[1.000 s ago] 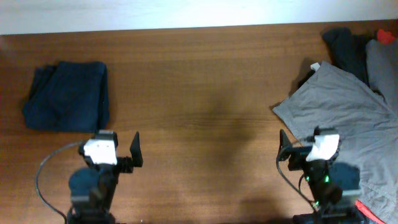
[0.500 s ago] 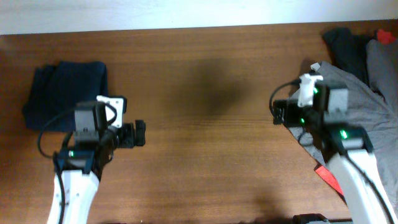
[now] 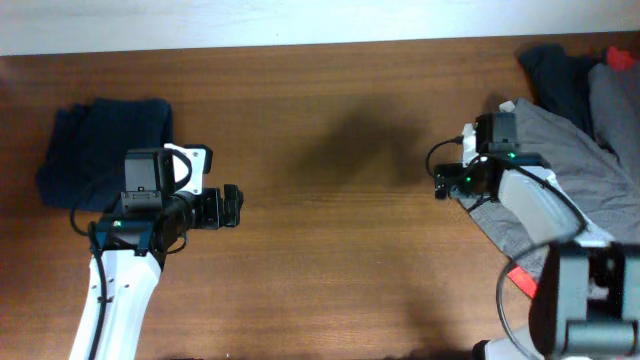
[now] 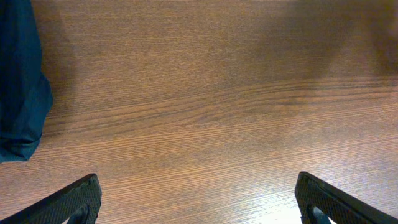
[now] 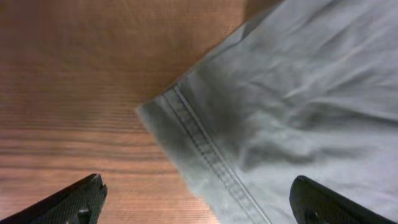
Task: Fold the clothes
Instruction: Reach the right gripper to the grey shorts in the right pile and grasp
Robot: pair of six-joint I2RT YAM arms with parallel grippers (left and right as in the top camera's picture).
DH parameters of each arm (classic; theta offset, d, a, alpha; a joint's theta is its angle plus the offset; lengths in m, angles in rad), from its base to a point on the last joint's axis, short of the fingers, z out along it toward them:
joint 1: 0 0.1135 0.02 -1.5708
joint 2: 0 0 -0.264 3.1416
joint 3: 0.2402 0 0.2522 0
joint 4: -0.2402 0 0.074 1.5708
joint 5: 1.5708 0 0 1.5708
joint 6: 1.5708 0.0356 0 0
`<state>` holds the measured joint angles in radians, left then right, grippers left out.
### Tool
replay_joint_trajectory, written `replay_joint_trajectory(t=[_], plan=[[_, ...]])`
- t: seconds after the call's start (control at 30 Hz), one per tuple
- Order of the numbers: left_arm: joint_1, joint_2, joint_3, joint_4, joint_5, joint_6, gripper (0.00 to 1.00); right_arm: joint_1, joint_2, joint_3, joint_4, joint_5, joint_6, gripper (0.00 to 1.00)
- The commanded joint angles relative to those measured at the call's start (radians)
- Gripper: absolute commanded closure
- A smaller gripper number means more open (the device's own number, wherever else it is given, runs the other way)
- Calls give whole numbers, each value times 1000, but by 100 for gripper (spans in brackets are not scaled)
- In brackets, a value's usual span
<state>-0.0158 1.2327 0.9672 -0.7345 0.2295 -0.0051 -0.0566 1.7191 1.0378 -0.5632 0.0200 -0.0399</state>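
Note:
The grey-khaki trousers [image 3: 575,150] lie spread at the right of the table, with a stitched hem corner in the right wrist view [image 5: 205,155]. My right gripper [image 3: 440,185] is open, hovering over that left corner of the trousers [image 5: 199,199]. A folded dark navy piece [image 3: 105,150] lies at the far left, and its edge shows in the left wrist view [image 4: 22,81]. My left gripper [image 3: 232,207] is open and empty over bare wood [image 4: 199,199], right of the navy piece. A black piece [image 3: 555,70] and a red piece [image 3: 622,57] lie at the back right.
The wooden table [image 3: 330,120] spans the view, with its far edge along a white wall at the top. A small red bit of cloth [image 3: 522,285] shows under the trousers near the right arm.
Both arms have extended away from the front edge. The left gripper moved to the right of the navy piece. The right gripper moved down and over the trousers' left corner.

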Motion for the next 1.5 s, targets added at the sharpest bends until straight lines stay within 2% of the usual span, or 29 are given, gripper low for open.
replay_joint_trajectory(t=[0.0, 0.07, 0.17, 0.3, 0.33, 0.37, 0.4, 0.47, 0.53, 0.6, 0.77, 0.93, 1.03, 1.17, 1.2, 1.23, 1.3, 1.37, 1.47], plan=[[-3, 3, 20, 1, 18, -6, 1, -3, 59, 15, 17, 49, -23, 1], [-3, 3, 20, 1, 18, -6, 1, -3, 87, 15, 30, 97, -24, 0], [-3, 3, 20, 0, 18, -6, 1, -3, 104, 15, 55, 170, -23, 13], [-3, 3, 20, 0, 18, -6, 1, -3, 106, 15, 96, 183, -23, 48], [-3, 3, 20, 1, 17, -6, 1, -3, 106, 15, 97, 183, -23, 59], [-3, 3, 20, 1, 18, -6, 1, -3, 106, 15, 97, 183, -23, 75], [-3, 3, 20, 0, 18, -6, 1, -3, 105, 15, 95, 183, -23, 96], [-3, 3, 20, 0, 18, -6, 1, -3, 95, 19, 92, 183, -20, 96], [-3, 3, 20, 5, 18, -6, 6, -3, 69, 34, 84, 191, -10, 96], [-3, 3, 20, 21, 18, -6, 17, -3, 14, 76, 67, 206, -8, 96], [-3, 3, 20, 60, 17, -6, 21, 30, -117, 234, -42, 148, -9, 96], [-3, 3, 20, 104, 8, -6, 21, 177, -191, 411, -168, 103, -9, 96], [-3, 3, 20, 136, -12, -6, 21, 308, -185, 476, -141, 104, -8, 96], [-3, 3, 20, 175, -16, -6, 13, 454, -121, 481, 16, 104, -3, 95], [-3, 3, 20, 182, -16, -6, 7, 470, -101, 481, 37, 104, 6, 83], [-3, 3, 20, 185, -16, -6, 4, 481, -81, 481, 54, 104, 25, 64], [-3, 3, 20, 193, -16, -6, 1, 494, -45, 481, 67, 106, 38, 50], [-3, 3, 20, 200, -16, -6, 1, 492, -34, 481, 60, 157, 58, 26], [-3, 3, 20, 200, -15, -6, 1, 467, -61, 486, 31, 306, 87, 2]])
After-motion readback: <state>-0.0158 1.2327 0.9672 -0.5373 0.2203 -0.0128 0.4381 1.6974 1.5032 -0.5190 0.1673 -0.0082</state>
